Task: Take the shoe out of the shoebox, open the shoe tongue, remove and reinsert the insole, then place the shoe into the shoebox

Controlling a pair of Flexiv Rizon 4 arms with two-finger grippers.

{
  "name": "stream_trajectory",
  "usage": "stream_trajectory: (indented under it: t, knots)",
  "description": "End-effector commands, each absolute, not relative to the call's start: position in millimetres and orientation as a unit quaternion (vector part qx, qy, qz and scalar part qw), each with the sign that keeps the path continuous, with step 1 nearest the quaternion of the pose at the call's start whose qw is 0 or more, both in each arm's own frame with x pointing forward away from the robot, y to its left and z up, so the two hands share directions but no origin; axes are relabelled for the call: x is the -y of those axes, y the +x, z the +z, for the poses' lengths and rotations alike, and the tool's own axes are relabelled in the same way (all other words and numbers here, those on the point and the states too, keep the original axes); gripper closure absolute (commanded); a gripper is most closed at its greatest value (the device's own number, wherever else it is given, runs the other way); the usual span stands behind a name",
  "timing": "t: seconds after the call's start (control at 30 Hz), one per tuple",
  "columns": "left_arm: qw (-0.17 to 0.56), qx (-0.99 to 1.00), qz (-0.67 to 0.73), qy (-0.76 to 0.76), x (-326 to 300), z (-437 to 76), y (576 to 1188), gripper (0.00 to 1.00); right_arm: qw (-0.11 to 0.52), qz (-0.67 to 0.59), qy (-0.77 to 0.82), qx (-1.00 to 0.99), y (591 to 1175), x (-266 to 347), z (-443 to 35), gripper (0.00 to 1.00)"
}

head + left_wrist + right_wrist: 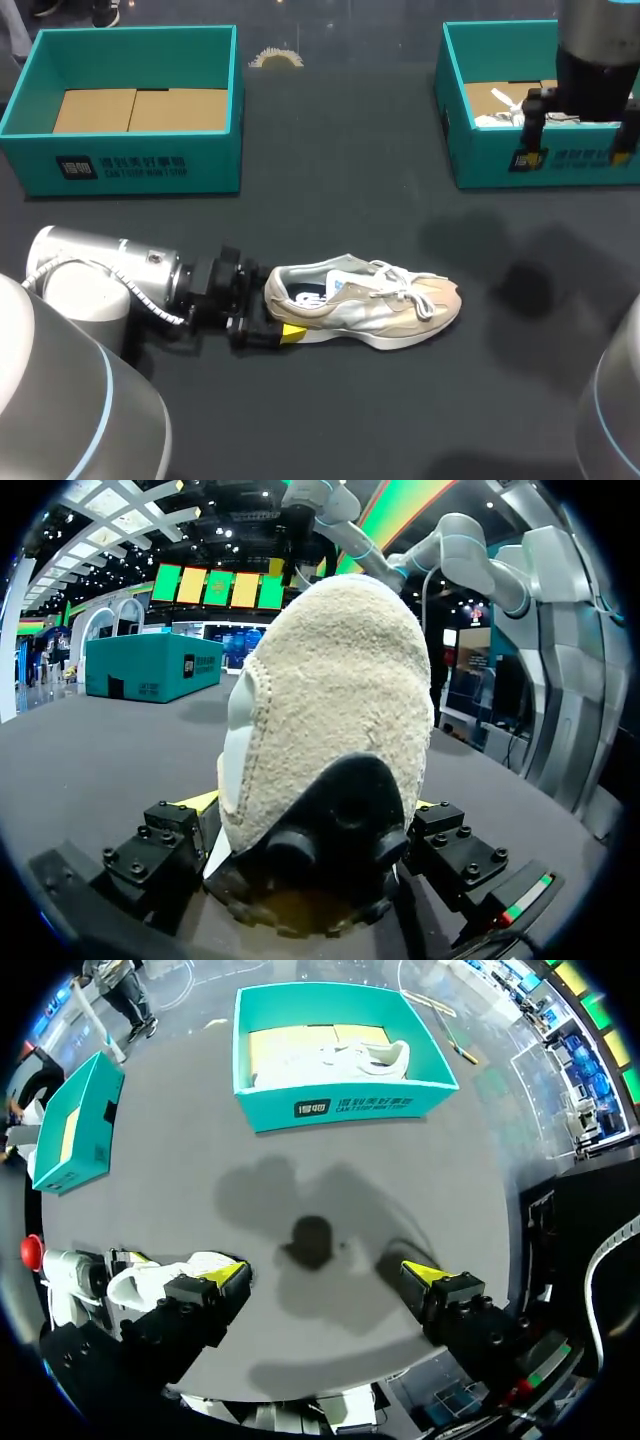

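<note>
A beige and white shoe (370, 300) lies on its sole in the middle of the dark table, toe to the right, laces tied. My left gripper (275, 312) is at its heel. In the left wrist view the fuzzy heel (340, 710) sits between the open fingers (150, 855) of my left gripper (315, 805), which stand wide on either side. My right gripper (577, 150) hangs open high over the bare table in front of the right teal shoebox (480, 150). Nothing is between the tips of my right gripper (328, 1275), and the table shoe (150, 1282) shows beside one finger.
An empty teal shoebox (130, 165) with a cardboard floor stands at the back left. The right shoebox (345, 1105) holds another white shoe (355, 1058). Bare table lies between the boxes and around the shoe's toe.
</note>
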State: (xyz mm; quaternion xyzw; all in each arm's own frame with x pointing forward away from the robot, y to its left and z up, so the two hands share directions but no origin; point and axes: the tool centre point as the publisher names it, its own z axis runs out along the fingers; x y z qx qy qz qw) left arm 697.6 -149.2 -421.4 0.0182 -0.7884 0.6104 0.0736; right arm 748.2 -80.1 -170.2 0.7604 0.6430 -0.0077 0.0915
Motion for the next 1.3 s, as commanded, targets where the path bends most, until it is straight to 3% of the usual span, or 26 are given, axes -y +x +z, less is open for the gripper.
stream_trajectory:
  t: [0.03,0.23,0.77,1.03,1.3]
  knots:
    - [0.073,0.789,0.61,0.019,147,-426,695,1.0,0.091,0.011,0.758,-0.645,720,62,-172,0.0]
    - [0.073,0.789,0.61,0.019,147,-426,695,1.0,0.05,0.017,0.745,-0.665,692,27,-178,0.0]
    - [0.073,0.789,0.61,0.019,147,-426,695,1.0,0.05,0.017,0.745,-0.665,692,27,-178,0.0]
    - [0.073,0.789,0.61,0.019,147,-426,695,1.0,0.065,0.025,0.713,-0.698,659,-30,-188,0.0]
    - [0.073,0.789,0.61,0.019,147,-426,695,1.0,0.034,0.056,0.69,-0.72,623,-75,-188,0.0]
